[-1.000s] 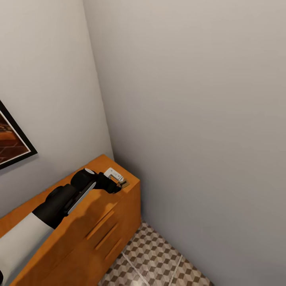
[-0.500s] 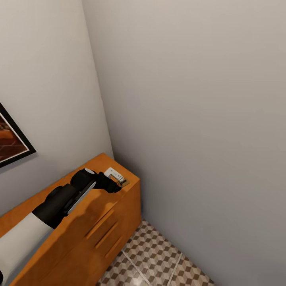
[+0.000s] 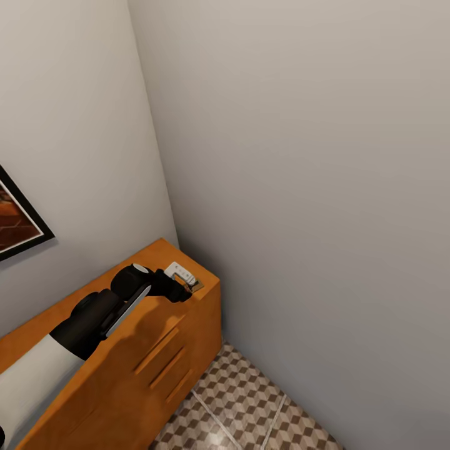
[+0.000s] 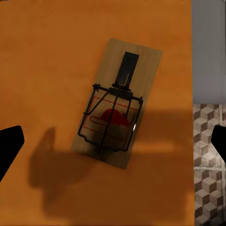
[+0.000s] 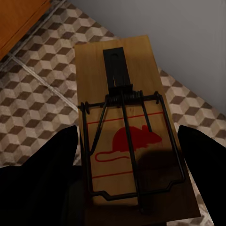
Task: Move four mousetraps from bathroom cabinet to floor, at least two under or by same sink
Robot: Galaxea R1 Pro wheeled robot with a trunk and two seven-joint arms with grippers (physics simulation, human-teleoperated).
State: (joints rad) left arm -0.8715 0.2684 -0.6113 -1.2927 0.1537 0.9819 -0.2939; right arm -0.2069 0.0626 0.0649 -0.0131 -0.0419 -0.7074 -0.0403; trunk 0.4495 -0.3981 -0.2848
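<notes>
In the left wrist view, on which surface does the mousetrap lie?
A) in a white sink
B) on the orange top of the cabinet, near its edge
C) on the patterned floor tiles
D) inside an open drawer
B: the mousetrap lies flat on the cabinet top, between the open fingers of the left gripper, with the floor tiles showing past the edge.

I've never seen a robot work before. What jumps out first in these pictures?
A mousetrap with a red mouse printed on it sits between the right gripper's dark fingers, above the cube-patterned floor. Another mousetrap lies flat on the orange cabinet, near its edge, with the left gripper open over it. From the head view, the black left arm stretches to the cabinet's far corner by the grey walls.
</notes>
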